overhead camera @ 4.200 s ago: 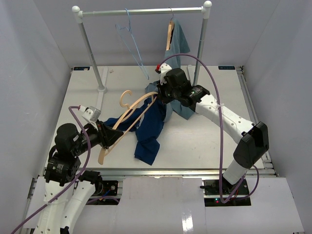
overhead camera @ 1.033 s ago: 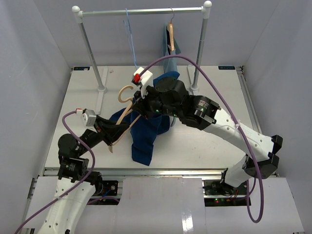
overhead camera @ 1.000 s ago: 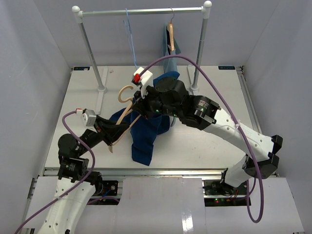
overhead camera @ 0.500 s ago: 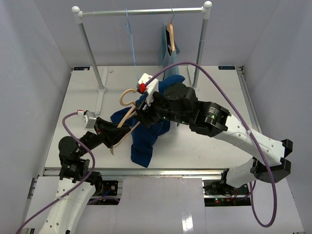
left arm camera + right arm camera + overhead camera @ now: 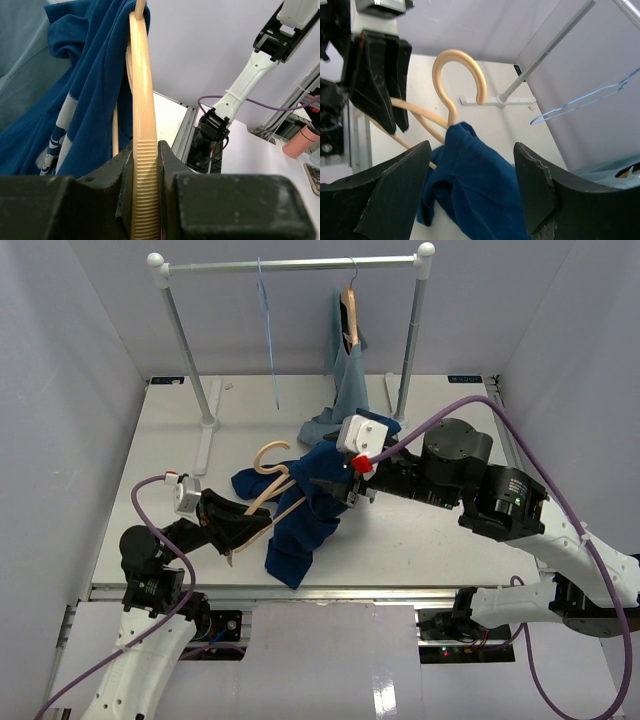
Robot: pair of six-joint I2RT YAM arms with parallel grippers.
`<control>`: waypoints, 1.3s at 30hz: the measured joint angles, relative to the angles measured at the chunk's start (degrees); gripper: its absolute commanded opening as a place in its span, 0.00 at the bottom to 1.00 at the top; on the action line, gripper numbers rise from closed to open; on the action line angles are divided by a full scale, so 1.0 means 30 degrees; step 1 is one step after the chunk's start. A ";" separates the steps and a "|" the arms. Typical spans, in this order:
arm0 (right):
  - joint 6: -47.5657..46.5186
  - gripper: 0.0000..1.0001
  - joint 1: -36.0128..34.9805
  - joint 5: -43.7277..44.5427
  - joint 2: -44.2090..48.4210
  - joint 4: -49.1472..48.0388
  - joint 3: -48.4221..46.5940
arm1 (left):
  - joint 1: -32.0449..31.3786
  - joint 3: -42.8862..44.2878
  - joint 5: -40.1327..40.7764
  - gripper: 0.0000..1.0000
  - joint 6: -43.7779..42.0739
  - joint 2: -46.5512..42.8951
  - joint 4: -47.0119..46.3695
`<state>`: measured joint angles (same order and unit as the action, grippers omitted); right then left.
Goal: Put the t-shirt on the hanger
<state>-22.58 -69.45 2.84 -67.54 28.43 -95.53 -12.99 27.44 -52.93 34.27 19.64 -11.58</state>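
Observation:
The navy t-shirt [image 5: 300, 515] hangs bunched above the table, draped over one shoulder of the tan wooden hanger [image 5: 268, 472]. My left gripper [image 5: 240, 525] is shut on the hanger's other shoulder end; in the left wrist view the ribbed hanger end [image 5: 145, 190] is clamped between the jaws, with the t-shirt [image 5: 85, 100] hanging beyond it. My right gripper [image 5: 472, 185] is open just above the t-shirt [image 5: 475, 190], its fingers apart on either side of the cloth and not touching it. The hanger's hook [image 5: 462, 75] shows beyond the t-shirt. In the top view the right gripper [image 5: 322, 488] sits over the shirt's upper part.
A metal clothes rack [image 5: 290, 264] stands at the back, bearing a thin blue wire hanger [image 5: 268, 330] and a grey-blue shirt [image 5: 348, 370] on another wooden hanger, its hem reaching the table behind the right gripper. Rack feet [image 5: 208, 425] stand on the table.

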 measured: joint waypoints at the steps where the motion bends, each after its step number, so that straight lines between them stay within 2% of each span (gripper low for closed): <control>1: -0.0718 0.73 0.0000 -0.0149 0.0101 0.0324 0.0117 | 0.0000 0.0000 -0.0159 0.00 0.0042 -0.0001 -0.0036; 6: -0.2991 0.73 0.0007 -0.1709 -0.0740 0.3352 -0.0503 | 0.0000 0.0000 -0.1206 0.00 0.0105 -0.0030 -0.0052; 11: -0.3948 0.73 0.0115 -0.2661 -0.1736 0.5813 -0.0933 | -0.0004 0.0000 -0.2211 0.00 0.0064 -0.0031 0.0046; 22: -0.4212 0.66 0.1299 -0.3664 -0.4532 0.8263 -0.2011 | -0.0029 -0.0024 -0.3463 0.00 -0.0025 -0.0372 0.0621; 27: -0.4042 0.56 0.1423 -0.3963 -0.5045 0.8538 -0.2106 | -0.0029 -0.0197 -0.3698 0.00 0.0039 -0.0355 0.0877; 28: -0.4006 0.49 0.1428 -0.4103 -0.5164 0.8532 -0.2186 | -0.0029 -0.0197 -0.3730 0.00 0.0044 -0.0340 0.0877; 30: -0.3897 0.25 0.1439 -0.4397 -0.5394 0.8496 -0.2268 | -0.0029 -0.0197 -0.3792 0.00 0.0087 -0.0295 0.0899; 32: -0.3829 0.08 0.1512 -0.5154 -0.5539 0.8781 -0.2327 | 0.0008 -0.0243 -0.4042 0.00 0.0030 -0.0229 0.1045; 35: -0.3888 0.08 0.1596 -0.6860 -0.5295 0.9831 -0.2121 | 0.0057 -0.0277 -0.4629 0.00 -0.0075 -0.0013 0.0989; 38: -0.3346 0.08 0.1601 -0.7302 -0.4574 0.9225 -0.1042 | -0.0093 -0.0277 -0.5006 0.00 -0.0073 0.0028 0.0761; 39: -0.3141 0.08 0.1614 -0.7297 -0.4320 0.8869 -0.0616 | -0.0089 -0.0277 -0.5006 0.07 -0.0069 0.0040 0.0794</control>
<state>-32.00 -64.61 -19.05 -80.50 55.04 -97.37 -13.26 26.61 -67.94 34.06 19.76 -9.20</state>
